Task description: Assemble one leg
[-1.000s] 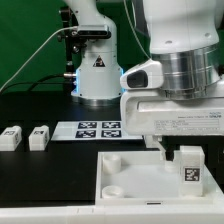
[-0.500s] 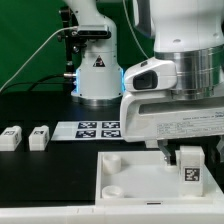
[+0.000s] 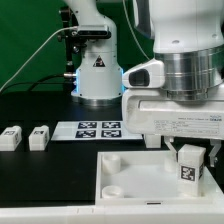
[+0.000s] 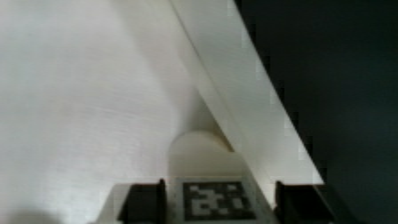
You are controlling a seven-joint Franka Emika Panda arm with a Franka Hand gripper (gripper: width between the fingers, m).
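In the exterior view, a white plastic leg (image 3: pixel 188 167) bearing a black-and-white tag is seen clamped upright between the fingers of the gripper (image 3: pixel 189 152), over the smooth white tray (image 3: pixel 122 172). In the wrist view, the leg (image 4: pixel 215 196) is held between both fingers (image 4: pixel 139 202), close above the tray's matte surface (image 4: pixel 89 100).

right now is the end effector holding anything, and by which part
Yes: the end effector is shut on a leg, its fingers clamping the leg's two opposite sides near its upper end, tag face outward.
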